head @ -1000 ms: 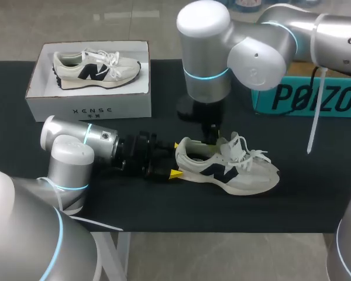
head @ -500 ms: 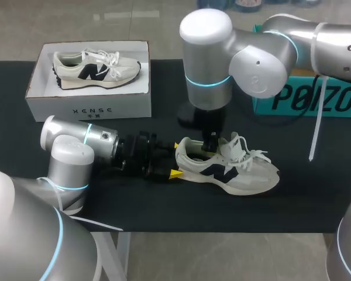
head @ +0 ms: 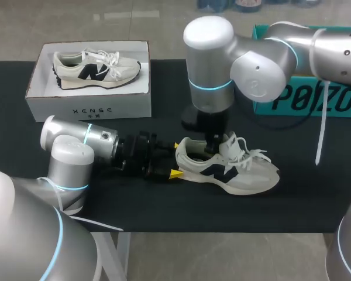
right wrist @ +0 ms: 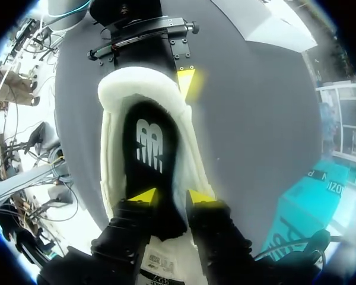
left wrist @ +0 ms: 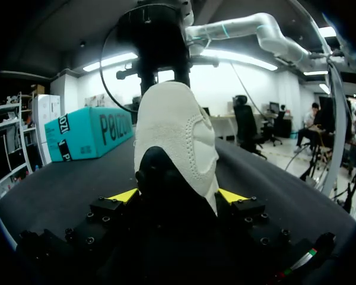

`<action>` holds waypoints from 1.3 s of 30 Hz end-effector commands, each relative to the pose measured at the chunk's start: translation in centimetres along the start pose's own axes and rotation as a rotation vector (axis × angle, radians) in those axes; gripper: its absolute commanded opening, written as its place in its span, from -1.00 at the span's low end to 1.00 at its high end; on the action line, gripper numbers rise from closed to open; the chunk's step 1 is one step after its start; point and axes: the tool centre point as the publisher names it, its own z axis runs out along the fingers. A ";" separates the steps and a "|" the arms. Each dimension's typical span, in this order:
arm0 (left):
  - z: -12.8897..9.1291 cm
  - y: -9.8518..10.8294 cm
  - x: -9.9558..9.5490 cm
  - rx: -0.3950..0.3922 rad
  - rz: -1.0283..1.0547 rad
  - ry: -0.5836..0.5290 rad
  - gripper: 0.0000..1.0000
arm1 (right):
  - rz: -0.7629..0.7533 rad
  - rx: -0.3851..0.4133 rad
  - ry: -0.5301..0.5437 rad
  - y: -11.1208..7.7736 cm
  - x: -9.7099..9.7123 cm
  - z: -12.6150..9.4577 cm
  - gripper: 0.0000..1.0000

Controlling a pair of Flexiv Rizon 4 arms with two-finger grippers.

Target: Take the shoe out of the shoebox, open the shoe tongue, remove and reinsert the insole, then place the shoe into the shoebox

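Mesh and foam shoe stands on the table, well apart from the shoebox. Left gripper clamps its heel from both sides. Right gripper sits in the opening, fingers slightly parted over the insole, nothing pinched. Insole judged light and floppy; take its sides near the middle.

Head camera looks down across the surface; left wrist camera hugs the shoe heel, right wrist camera peers into its opening.
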 end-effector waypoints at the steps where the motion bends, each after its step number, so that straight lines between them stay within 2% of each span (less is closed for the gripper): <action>1: 0.4 0.3 -0.1 -0.002 0.000 0.000 -1.00 | 0.002 0.001 0.010 0.3 -0.3 0.8 -0.36; 10: 0.4 0.3 -0.1 -0.002 0.000 0.000 -1.00 | 0.001 0.002 0.006 0.2 -0.2 0.9 -0.25; 20: 0.4 0.3 -0.1 -0.002 0.000 0.000 -1.00 | 0.012 0.004 0.009 0.5 -0.2 2.9 -0.25; 24: 0.4 0.3 -0.1 -0.002 0.000 0.000 -1.00 | 0.012 0.005 0.032 0.7 0.6 4.6 -0.25; 32: 0.4 0.3 -0.1 -0.002 0.000 0.000 -1.00 | -0.012 0.017 0.079 0.7 2.6 6.5 -0.26; 33: 0.4 0.3 -0.1 -0.002 0.000 0.000 -1.00 | -0.015 0.019 0.087 0.6 2.8 6.8 -0.33; 34: 0.4 0.3 -0.1 -0.002 0.000 0.000 -1.00 | -0.017 0.022 0.091 0.6 2.9 7.0 -0.51; 35: 0.4 0.3 -0.1 -0.002 0.000 0.000 -1.00 | -0.019 0.023 0.093 0.5 3.0 7.1 -0.84; 36: 0.4 0.3 -0.1 -0.002 0.000 0.000 -1.00 | -0.019 0.023 0.095 0.4 3.1 7.1 -1.00; 39: 0.4 0.3 -0.1 -0.002 0.000 0.000 -1.00 | -0.022 0.026 0.101 0.2 3.3 7.2 -1.00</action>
